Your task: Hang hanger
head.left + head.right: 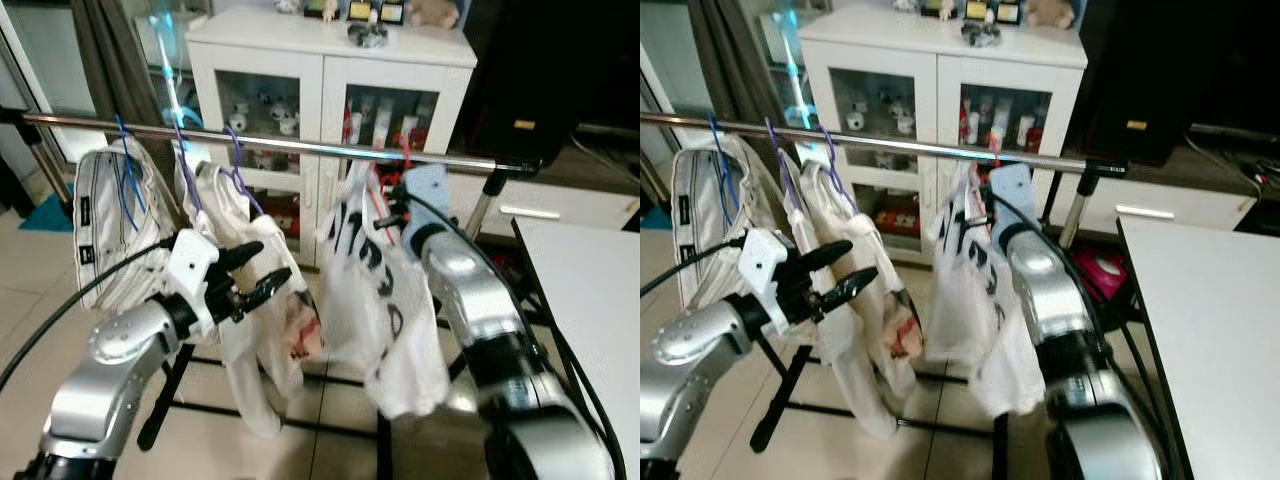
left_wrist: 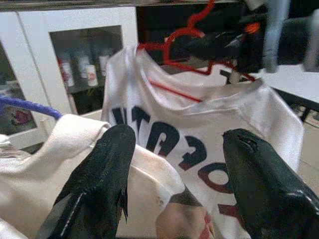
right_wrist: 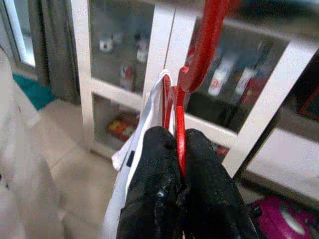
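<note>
right gripper is clamped on the neck of the red hanger, fingers pinched tight either side of the wire just below the hook. gripping there keeps the hook free to go over the rail and lets the white printed shirt hang straight down under its own weight.

in the head views the right arm reaches up to the metal rail, toward its right end, near the post. the red hook sits at rail height, but i can't tell whether it's over the bar or only beside it. judgement: hanging step is at or near seating, release not done.

left gripper is spread wide, holding nothing, parked just in front of the cream garment that hangs mid-rail on a purple hanger. left wrist view looks between the two black fingers at the printed shirt and red hanger beyond. it reads as standing by to steady cloth, or just kept clear of the right arm's path.

other stuff: striped white garment at the left end of the rail on a blue hanger; white glass-door cabinet behind the rail; white table at the right edge of view.

risk: if the hook isn't fully over the bar, opening the fingers drops the shirt.
</note>
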Robot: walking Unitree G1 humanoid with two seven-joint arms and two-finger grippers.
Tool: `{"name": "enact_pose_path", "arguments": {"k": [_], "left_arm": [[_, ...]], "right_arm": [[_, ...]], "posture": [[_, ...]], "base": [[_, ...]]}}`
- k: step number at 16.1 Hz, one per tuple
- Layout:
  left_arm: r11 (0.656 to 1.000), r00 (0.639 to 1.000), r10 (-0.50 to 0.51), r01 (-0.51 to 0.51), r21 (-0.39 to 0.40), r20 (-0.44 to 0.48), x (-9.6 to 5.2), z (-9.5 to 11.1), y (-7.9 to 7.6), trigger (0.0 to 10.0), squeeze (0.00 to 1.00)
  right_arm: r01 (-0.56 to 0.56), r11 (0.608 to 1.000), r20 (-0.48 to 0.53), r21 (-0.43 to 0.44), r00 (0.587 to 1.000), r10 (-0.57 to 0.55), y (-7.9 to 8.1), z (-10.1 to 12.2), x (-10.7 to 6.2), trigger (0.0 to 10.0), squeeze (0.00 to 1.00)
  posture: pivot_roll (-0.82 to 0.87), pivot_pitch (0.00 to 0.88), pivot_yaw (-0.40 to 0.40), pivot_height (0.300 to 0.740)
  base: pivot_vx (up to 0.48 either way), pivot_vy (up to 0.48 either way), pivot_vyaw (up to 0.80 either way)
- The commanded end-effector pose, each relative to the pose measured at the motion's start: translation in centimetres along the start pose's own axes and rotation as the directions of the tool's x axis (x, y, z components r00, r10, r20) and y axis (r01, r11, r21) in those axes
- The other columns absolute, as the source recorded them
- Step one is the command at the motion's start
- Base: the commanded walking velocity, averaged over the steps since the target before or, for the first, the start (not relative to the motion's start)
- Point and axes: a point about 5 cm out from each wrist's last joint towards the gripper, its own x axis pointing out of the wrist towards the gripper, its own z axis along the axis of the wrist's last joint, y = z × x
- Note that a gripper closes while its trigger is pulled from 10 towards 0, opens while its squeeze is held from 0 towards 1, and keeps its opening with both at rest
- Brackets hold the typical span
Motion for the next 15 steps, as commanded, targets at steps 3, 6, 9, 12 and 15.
{"name": "enact_pose_path", "arguments": {"k": [3, 6, 9, 12, 15], "left_arm": [[0.999, 0.999, -0.041, 0.041, 0.008, 0.004, 0.3, 0.7, 0.2, 10.0, 0.00], [0.999, 0.999, -0.052, 0.052, 0.006, 0.003, 0.3, 0.7, 0.2, 10.0, 0.00], [0.999, 0.999, -0.050, 0.050, 0.003, 0.005, 0.0, 0.8, 0.3, 10.0, 0.00], [0.999, 0.999, -0.038, 0.038, 0.002, 0.022, -0.1, 0.9, 0.5, 10.0, 0.00], [1.000, 0.998, -0.004, 0.002, 0.019, 0.055, -0.3, 1.2, 0.5, 10.0, 0.00]], "right_arm": [[-0.010, 0.999, -0.007, 0.035, 1.000, 0.010, -0.3, 1.2, 1.4, 10.0, 0.00], [-0.050, 0.999, -0.056, 0.010, 0.997, 0.051, 0.1, 0.7, 1.8, 10.0, 0.00], [-0.114, 0.993, -0.094, 0.028, 0.989, 0.116, 0.4, -0.9, 1.2, 10.0, 1.00], [-0.139, 0.990, -0.022, 0.012, 0.990, 0.139, 0.0, -0.3, 0.7, 10.0, 1.00], [-0.203, 0.978, 0.082, 0.041, 0.977, 0.199, -0.5, 0.9, -0.9, 10.0, 1.00]], "posture": [[0.05, 0.000, 0.002, 0.740], [0.06, 0.000, -0.001, 0.740], [0.06, 0.000, -0.001, 0.740], [0.06, 0.000, 0.004, 0.740], [0.06, 0.000, -0.006, 0.740]], "base": [[0.000, 0.000, 0.00], [0.000, 0.000, 0.00], [0.000, 0.000, 0.00], [0.000, 0.000, 0.00], [0.000, 0.000, 0.00]]}}
